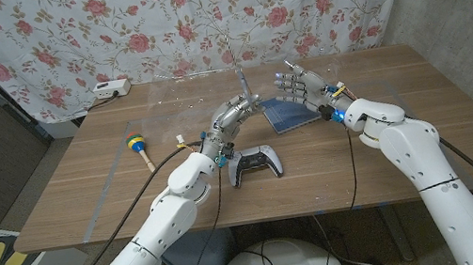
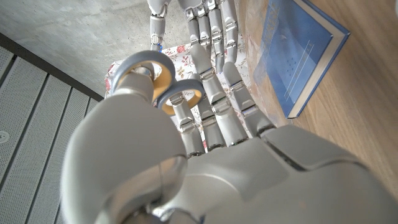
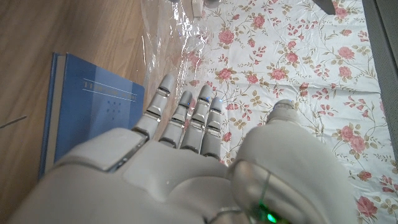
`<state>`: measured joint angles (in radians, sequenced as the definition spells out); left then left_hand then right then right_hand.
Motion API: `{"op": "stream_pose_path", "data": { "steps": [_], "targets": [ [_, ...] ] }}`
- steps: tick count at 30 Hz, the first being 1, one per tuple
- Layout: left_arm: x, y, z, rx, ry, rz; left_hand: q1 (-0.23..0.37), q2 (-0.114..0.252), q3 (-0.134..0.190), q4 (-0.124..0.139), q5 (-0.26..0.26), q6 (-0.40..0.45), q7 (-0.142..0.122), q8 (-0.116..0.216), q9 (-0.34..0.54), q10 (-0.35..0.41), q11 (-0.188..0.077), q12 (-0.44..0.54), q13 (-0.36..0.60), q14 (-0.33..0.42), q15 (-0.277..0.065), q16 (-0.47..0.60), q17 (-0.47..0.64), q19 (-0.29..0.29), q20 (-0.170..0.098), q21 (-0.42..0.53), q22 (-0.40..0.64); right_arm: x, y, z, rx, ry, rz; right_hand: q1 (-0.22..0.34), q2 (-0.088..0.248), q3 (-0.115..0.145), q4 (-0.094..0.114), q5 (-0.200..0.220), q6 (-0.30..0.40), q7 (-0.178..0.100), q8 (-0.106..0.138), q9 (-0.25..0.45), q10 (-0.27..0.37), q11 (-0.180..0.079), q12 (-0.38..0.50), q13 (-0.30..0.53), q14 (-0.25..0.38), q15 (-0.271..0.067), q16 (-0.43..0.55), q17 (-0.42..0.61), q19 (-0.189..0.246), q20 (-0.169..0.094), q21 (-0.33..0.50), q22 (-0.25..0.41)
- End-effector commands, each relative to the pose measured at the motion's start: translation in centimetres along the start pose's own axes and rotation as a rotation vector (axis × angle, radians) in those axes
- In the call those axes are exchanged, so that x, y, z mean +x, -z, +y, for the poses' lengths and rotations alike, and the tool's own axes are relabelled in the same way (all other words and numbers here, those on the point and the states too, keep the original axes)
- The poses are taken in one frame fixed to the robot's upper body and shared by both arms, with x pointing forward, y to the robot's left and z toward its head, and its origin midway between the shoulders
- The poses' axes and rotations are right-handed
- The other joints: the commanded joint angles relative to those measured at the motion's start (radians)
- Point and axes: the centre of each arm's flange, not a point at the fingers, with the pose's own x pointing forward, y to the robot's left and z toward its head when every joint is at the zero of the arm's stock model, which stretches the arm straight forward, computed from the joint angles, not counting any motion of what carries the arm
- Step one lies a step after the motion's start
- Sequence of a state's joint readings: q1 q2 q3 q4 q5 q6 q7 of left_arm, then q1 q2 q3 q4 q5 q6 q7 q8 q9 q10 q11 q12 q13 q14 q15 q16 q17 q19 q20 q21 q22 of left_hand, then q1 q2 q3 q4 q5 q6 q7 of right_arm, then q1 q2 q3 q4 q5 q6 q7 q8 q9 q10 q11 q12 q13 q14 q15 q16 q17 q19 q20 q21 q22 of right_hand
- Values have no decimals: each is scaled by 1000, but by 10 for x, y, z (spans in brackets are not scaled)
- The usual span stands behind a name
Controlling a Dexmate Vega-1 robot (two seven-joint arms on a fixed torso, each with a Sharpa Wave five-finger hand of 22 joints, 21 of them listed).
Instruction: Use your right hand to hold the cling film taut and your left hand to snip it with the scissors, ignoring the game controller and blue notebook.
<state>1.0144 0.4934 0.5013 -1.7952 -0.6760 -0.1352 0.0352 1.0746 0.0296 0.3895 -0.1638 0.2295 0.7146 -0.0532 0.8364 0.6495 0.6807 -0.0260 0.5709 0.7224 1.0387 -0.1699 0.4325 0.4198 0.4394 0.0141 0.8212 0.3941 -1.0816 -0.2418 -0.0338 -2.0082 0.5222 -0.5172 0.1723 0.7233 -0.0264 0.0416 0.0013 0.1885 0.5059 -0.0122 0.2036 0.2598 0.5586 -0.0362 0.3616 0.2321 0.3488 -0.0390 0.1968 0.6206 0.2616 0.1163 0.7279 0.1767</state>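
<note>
Clear cling film (image 3: 166, 37) lay as a thin, glossy sheet on the back of the tabletop (image 1: 84, 190), behind the blue notebook (image 1: 289, 115). I judged it feather-light, limp, clingy and easily torn, best taken at a free edge. My left hand (image 1: 232, 114) gripped the scissors (image 2: 163, 78) through their handle loops, blades pointing up. My right hand (image 1: 302, 86) stood raised beside the film, fingers spread; whether it had any film pinched I could not tell.
</note>
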Motion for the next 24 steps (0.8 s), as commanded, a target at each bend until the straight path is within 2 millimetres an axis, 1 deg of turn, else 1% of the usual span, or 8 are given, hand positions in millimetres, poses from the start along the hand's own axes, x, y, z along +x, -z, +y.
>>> {"op": "stream_pose_path", "data": {
  "steps": [1,9,10,11,13,16,18,24],
  "targets": [
    [-18,-13,4,-66,-38,105,66,55,1,-6,8,1,10,9,13,187,-133,6,1,55,-49,-2,4,10,2,7,0,-2,7,-12,27,33,31,4,7,4,-5,6,10,3,7,2,11,2,-3,1,9,-18,11,-1,4,-4,-2,3],
    [-35,-21,5,-146,-47,178,66,55,1,-6,8,1,10,9,13,187,-133,6,1,56,-49,-2,4,10,3,7,0,-1,5,-17,32,46,35,8,10,6,-8,7,12,4,9,1,14,0,-5,1,9,-19,13,-4,4,-6,-5,2],
    [-38,-23,6,-154,-50,186,37,65,-6,16,8,12,31,14,14,196,-119,10,3,67,-46,2,6,15,18,13,-1,-1,5,-17,32,46,35,9,11,6,-9,7,13,5,9,1,14,-1,-5,1,9,-19,13,-5,4,-6,-5,2],
    [-44,-28,7,-153,-57,196,37,64,-5,14,10,13,33,18,14,200,-121,12,5,70,-46,2,6,15,20,15,-1,-1,4,-18,34,51,36,9,11,6,-9,7,13,5,9,1,14,0,-5,1,9,-19,13,-5,4,-6,-6,2],
    [-51,-34,9,-154,-72,215,38,64,-4,12,12,14,35,22,14,202,-123,13,6,72,-45,0,6,16,21,18,-1,-1,4,-19,34,53,41,10,11,7,-10,7,13,5,9,1,15,-1,-6,0,9,-20,14,-6,4,-6,-7,2],
    [-60,-41,13,-143,-80,244,39,64,-3,10,15,11,35,27,14,205,-117,14,9,78,-45,-1,7,19,22,23,-2,0,5,-22,53,51,51,10,12,7,-11,7,13,5,9,0,15,0,-7,0,7,-20,13,-7,4,-7,-8,2],
    [-66,-46,16,-124,-100,257,38,63,-3,10,17,10,36,29,14,203,-118,13,11,80,-44,-3,8,19,22,25,-2,0,6,-23,55,56,54,12,14,8,-12,7,12,5,9,0,15,-1,-8,0,7,-19,14,-8,4,-7,-8,2],
    [-77,-56,28,-87,-153,257,36,60,-3,8,22,9,36,40,12,210,-118,15,15,85,-41,-8,9,21,23,34,-4,1,5,-27,60,65,53,15,17,10,-14,7,12,6,10,-1,16,-1,-10,-1,5,-20,15,-11,5,-9,-11,2]
  ]
}}
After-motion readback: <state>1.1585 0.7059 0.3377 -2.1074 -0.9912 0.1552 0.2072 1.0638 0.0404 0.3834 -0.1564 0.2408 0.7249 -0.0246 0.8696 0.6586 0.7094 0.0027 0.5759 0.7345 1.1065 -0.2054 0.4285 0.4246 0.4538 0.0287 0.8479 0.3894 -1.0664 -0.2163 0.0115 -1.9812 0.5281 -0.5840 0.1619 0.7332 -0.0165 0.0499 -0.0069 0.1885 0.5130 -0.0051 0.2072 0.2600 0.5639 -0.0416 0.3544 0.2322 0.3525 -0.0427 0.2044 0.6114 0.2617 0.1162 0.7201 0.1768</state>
